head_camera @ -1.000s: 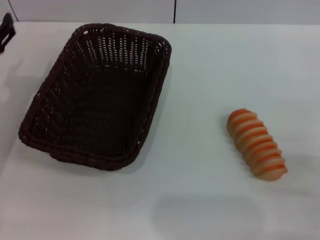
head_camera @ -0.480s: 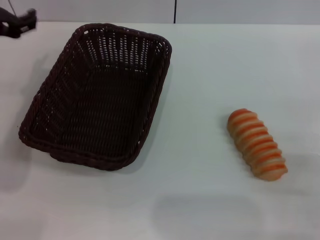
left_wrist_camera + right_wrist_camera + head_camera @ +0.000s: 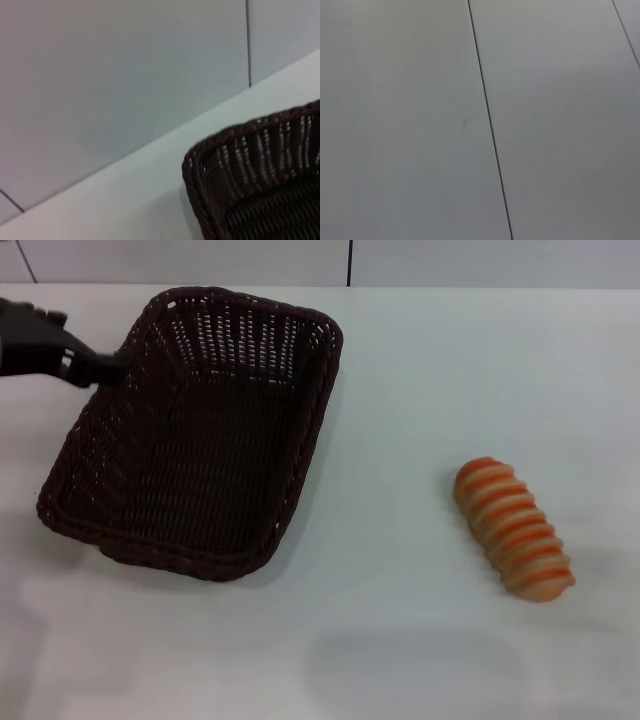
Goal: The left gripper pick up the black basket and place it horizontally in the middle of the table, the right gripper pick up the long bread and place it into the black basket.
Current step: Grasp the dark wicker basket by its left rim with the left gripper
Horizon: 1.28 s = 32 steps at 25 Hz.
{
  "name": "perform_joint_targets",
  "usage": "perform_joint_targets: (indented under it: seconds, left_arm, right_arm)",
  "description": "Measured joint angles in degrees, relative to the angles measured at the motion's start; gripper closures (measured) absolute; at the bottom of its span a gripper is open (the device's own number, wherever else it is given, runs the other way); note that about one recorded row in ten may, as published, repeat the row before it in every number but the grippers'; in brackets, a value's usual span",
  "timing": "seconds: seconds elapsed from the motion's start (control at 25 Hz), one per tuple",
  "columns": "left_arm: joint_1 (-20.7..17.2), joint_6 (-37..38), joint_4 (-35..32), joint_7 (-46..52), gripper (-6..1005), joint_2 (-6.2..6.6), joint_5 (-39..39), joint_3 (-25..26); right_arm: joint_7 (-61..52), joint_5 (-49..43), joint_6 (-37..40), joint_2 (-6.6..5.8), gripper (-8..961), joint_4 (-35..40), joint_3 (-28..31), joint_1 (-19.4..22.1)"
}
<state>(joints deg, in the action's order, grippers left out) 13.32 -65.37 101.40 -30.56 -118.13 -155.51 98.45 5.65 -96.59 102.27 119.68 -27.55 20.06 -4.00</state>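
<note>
A striped long bread (image 3: 514, 529) lies on the white tabletop (image 3: 400, 640), nearest the camera on the right and well apart from the black basket (image 3: 195, 430) — a wicker rectangle set at an angle on the left. Farther back, the left claw (image 3: 105, 368) reaches the basket's left rim; whether it is clenched cannot be told. The right claw is out of view.

One black basket (image 3: 195, 435) sits toward the left edge of the tabletop (image 3: 420, 630), its far corner also showing in the left wrist view. One long bread (image 3: 514, 528) lies toward the right edge. One gripper shows, the left gripper (image 3: 105, 368), at the far left corner.
</note>
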Motion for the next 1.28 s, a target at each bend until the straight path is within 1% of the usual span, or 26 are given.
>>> perform_joint_targets:
  seconds: [0.16, 0.2, 0.4, 0.56, 0.72, 0.92, 0.96, 1.04, 1.16, 1.28]
  left_arm:
    - [1.8, -0.4, -4.3, 0.5, 248, -0.01, -0.6, 0.0]
    - [1.8, -0.4, -4.3, 0.5, 253, -0.01, -0.6, 0.0]
    - [5.8, -0.7, -13.1, 0.7, 275, 0.05, -1.8, 0.1]
    - [8.0, -1.3, -16.4, 1.5, 293, 0.02, -3.0, 0.2]
    - [9.7, -3.6, -17.1, 1.6, 311, -0.03, -4.8, 0.2]
    - [9.7, -3.7, -16.7, 1.5, 334, -0.05, -5.0, 0.2]
    - [9.3, -3.1, -15.8, 1.4, 338, -0.11, -4.9, -0.1]
    - [9.9, -3.0, -17.4, 1.3, 393, -0.05, -5.0, -0.1]
    - [10.2, -3.0, -17.5, 1.0, 476, -0.02, -5.1, -0.2]
    - [10.2, -3.0, -17.2, 0.6, 634, 0.0, -5.0, -0.2]
  right_arm:
    - [0.0, 0.0, 0.1, 0.02, 113, 0.0, -0.2, 0.1]
    - [0.0, 0.0, 0.2, 0.06, 113, -0.1, -0.3, 0.1]
    - [0.0, 0.0, 0.3, 0.06, 113, -0.2, -0.5, 0.1]
    - [0.0, -0.1, 0.3, 0.04, 113, -0.2, -0.5, 0.0]
    - [0.0, -0.2, 0.3, -0.01, 114, -0.3, -0.5, 0.0]
    - [0.0, -0.2, 0.2, -0.05, 114, -0.4, -0.5, -0.2]
    - [0.0, -0.2, 0.2, -0.05, 114, -0.4, -0.5, -0.2]
    - [0.0, -0.2, 0.2, -0.1, 114, -0.4, -0.5, -0.3]
    - [0.0, -0.2, 0.0, -0.16, 114, -0.4, -0.5, -0.4]
    - [0.0, -0.2, 0.0, -0.16, 114, -0.4, -0.5, -0.5]
